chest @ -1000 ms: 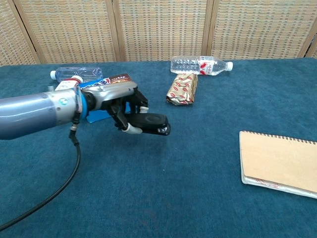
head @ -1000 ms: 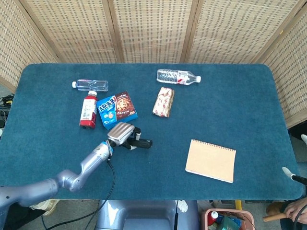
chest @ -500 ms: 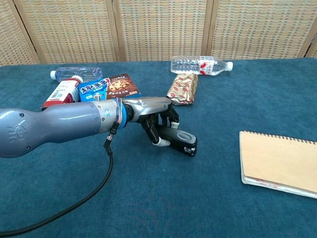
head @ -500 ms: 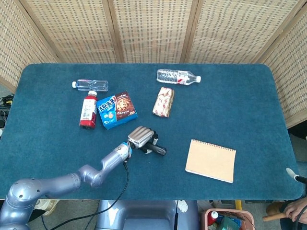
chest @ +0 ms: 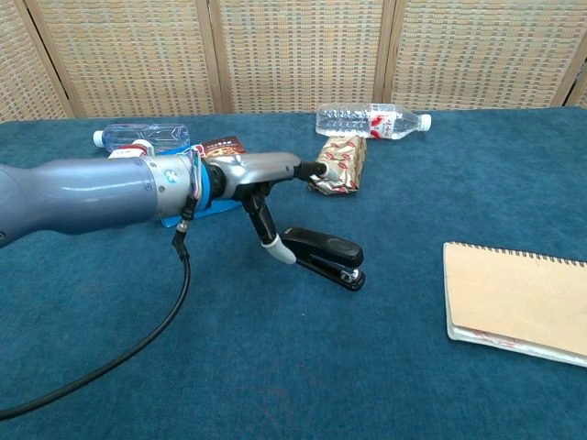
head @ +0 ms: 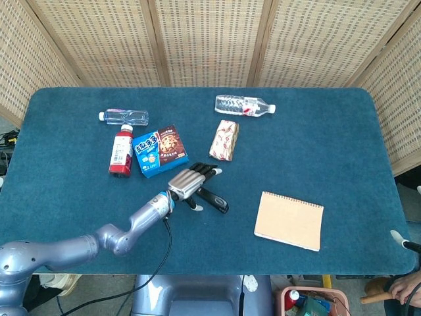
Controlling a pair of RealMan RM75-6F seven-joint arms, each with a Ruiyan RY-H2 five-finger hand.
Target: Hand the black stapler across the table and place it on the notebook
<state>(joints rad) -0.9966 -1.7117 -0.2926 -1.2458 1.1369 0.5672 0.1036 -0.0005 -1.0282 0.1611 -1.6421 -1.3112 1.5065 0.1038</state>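
Observation:
The black stapler [head: 212, 199] [chest: 324, 258] lies flat on the blue table, left of the tan spiral notebook [head: 289, 220] [chest: 518, 298]. My left hand [head: 191, 182] [chest: 266, 179] hovers just behind and left of the stapler, its fingers stretched out and apart, holding nothing. Its white-tipped thumb points down close to the stapler's rear end. Of my right hand only a white-tipped finger [head: 395, 236] shows at the head view's right edge, beyond the table corner. Nothing lies on the notebook.
Behind my left hand lie a blue biscuit box [head: 160, 151], a red bottle [head: 120, 153] and a clear bottle [head: 125, 117]. A wrapped snack [head: 224, 139] [chest: 337, 164] and a water bottle [head: 244, 105] [chest: 371, 120] lie further back. Wicker screens stand behind the table.
My left hand carried the stapler rightwards across the table, set it down and spread its fingers off it. The stapler now rests on the cloth.

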